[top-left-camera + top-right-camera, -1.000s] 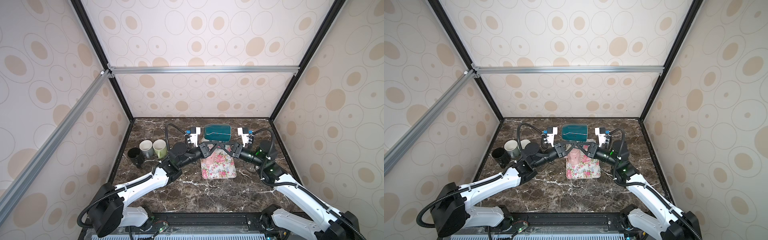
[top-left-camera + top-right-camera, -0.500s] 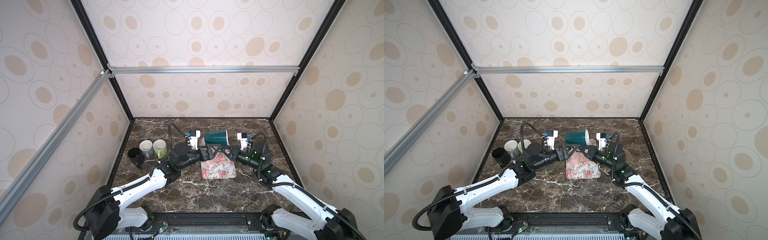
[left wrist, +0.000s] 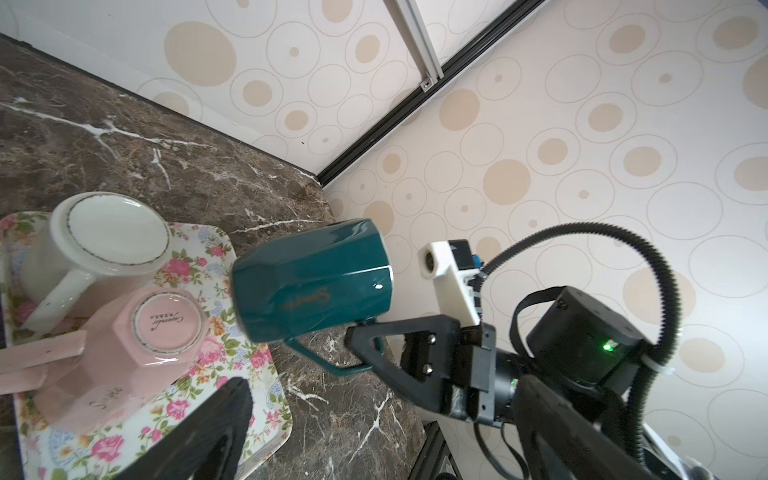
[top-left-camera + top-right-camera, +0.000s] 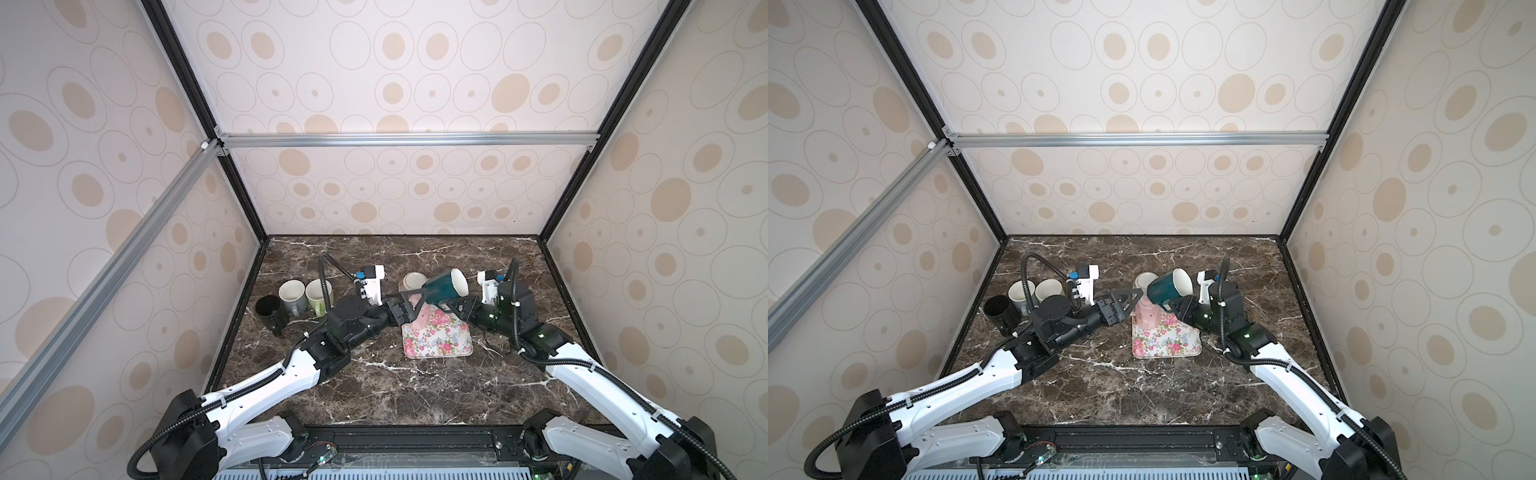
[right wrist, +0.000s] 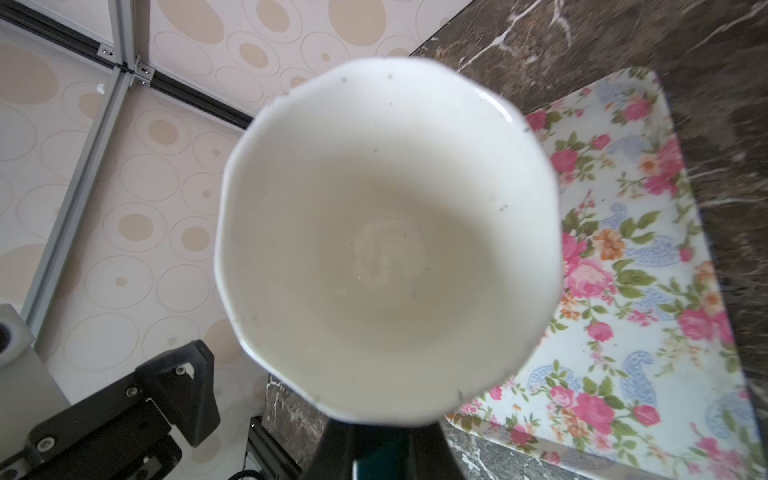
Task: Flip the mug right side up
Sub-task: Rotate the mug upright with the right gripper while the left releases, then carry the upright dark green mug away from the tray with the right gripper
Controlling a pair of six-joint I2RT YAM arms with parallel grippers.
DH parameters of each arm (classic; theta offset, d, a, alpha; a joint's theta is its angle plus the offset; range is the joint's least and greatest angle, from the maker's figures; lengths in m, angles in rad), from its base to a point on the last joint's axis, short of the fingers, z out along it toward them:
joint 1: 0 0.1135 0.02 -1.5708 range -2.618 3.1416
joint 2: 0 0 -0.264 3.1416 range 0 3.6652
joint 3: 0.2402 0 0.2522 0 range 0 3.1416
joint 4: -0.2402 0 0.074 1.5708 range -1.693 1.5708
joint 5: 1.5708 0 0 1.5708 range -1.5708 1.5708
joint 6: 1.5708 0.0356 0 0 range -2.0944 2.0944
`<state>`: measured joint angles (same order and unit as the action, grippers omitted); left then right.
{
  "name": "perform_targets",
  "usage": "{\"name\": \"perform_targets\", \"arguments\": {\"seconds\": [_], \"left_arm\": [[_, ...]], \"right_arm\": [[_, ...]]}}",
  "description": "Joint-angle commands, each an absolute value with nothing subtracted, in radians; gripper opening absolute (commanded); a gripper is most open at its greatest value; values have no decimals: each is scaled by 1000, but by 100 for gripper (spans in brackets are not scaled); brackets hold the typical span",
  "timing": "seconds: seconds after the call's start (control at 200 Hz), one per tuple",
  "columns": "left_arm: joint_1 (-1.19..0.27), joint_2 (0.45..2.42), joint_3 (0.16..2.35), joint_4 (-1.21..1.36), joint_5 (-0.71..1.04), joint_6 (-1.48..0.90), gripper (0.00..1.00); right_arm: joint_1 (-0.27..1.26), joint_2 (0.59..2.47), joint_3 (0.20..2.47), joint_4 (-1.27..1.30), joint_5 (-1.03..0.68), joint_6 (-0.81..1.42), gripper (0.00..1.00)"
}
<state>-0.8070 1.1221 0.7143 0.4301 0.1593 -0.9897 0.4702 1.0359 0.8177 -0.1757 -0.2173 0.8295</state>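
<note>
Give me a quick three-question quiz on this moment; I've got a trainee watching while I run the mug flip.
1. Multiple choice: the teal mug is gripped by its A) rim, B) handle, C) base.
2. True or false: the left tool stands open, holding nothing.
3. How many mugs sit upside down on the floral tray?

Key:
1. B. The right tool is shut on the handle and holds the mug tilted in the air.
2. True.
3. Two: the pink mug and the white mug.
</note>
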Motion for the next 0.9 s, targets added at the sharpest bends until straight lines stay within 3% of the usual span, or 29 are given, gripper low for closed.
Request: {"name": "perform_targets", "arguments": {"seconds": [0.0, 0.195, 0.32, 0.895], "left_arm": [[-807, 1088, 704, 445, 129, -980, 98], [-804, 1050, 679, 429, 107, -972, 98], [-805, 1019, 680, 383, 92, -947, 98], [-802, 808, 591, 248, -20, -913, 98]], "right_arm": [[469, 1021, 918, -270, -47, 704, 0], [441, 1063, 1032, -452, 149, 581, 0], [359, 1112, 1073, -503, 122, 559, 0], [286, 1391, 1068, -408, 313, 416, 0]]}}
